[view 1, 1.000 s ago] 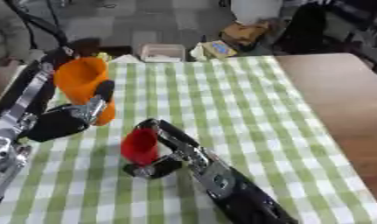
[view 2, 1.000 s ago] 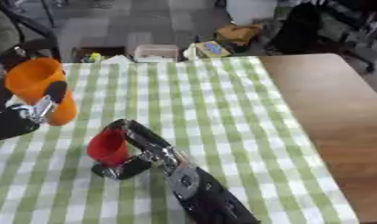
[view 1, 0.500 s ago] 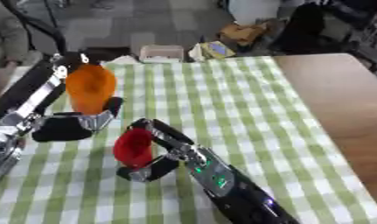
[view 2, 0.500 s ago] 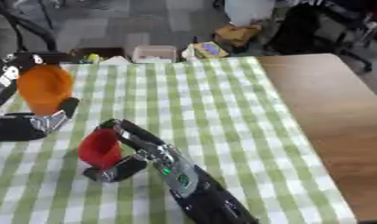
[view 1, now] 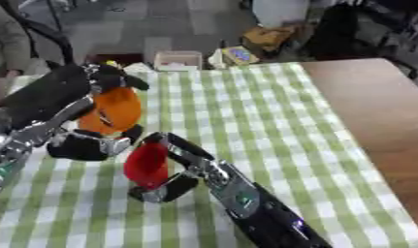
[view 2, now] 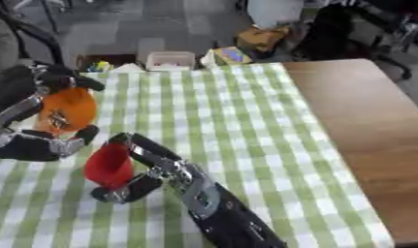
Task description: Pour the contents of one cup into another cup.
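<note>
L hand [view 1: 89, 145] curled round orange cup [view 1: 113, 110], held up and tipped, just up-left of red cup [view 1: 147, 163]. R hand [view 1: 174, 167] grips red cup, held above checked cloth [view 1: 246, 111]. Key relation: orange cup's mouth seems to face right, toward red cup, not yet over the red rim; pour needs it shifted right and tilted further toward red. Contents not visible.

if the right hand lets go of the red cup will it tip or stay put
Probably drops and tips: the red cup is held tilted above the flat checked cloth. It tapers toward the base, so it could tip as it lands. The right hand curls round it; likely light, stiff plastic.
</note>
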{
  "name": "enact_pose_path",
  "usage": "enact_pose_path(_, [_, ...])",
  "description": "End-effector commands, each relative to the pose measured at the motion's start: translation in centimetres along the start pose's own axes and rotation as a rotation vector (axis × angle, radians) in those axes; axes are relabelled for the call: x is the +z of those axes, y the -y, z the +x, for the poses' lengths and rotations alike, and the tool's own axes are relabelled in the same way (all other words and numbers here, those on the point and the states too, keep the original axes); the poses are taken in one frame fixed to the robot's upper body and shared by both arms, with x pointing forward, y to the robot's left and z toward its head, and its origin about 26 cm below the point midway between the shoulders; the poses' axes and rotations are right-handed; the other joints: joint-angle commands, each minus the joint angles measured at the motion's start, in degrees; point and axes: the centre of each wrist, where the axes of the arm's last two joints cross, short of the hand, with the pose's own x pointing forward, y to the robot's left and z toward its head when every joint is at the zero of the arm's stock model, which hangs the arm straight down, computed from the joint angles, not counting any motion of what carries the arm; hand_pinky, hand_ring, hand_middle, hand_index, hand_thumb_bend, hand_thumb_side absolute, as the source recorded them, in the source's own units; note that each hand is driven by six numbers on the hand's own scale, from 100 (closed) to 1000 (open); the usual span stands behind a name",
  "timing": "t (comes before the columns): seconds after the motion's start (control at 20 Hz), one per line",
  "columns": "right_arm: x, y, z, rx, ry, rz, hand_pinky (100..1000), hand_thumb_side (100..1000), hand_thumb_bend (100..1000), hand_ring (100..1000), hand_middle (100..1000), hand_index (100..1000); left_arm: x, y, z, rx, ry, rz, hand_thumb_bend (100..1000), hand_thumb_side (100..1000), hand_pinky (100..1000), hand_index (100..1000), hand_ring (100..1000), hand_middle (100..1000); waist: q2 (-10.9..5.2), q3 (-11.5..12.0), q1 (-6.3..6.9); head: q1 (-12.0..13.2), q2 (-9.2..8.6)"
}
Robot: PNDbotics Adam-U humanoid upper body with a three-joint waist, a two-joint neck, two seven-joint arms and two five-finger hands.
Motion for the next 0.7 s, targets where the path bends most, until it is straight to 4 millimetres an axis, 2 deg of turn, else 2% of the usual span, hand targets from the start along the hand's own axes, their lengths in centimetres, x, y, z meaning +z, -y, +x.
enact_pose_path(0.05, [-0.68, 0.36, 0.52, 0.004, 0.027, 0.001, 495, 100, 100, 250, 203, 498, 0.13, -1.26, -0.07, -0.079, 0.015, -0.027, 100, 159, 466, 817, 365, 393, -1.05, -0.03, 0.20, -0.18, -0.29])
enact_pose_path(0.3, [-0.55, 0.25, 0.36, 0.000, 0.021, 0.003, 494, 100, 100, 251, 203, 498, 0.10, -1.20, -0.04, -0.116, 0.028, -0.072, 100, 146, 457, 810, 364, 390, -1.09, -0.09, 0.28, -0.21, -0.34])
enact_pose_path(0.7, [-0.45, 0.13, 0.19, -0.006, 0.015, 0.003, 493, 100, 100, 251, 203, 499, 0.02, -0.90, 0.04, -0.165, 0.056, -0.146, 100, 138, 385, 804, 364, 382, -1.13, -0.16, 0.34, -0.32, -0.56])
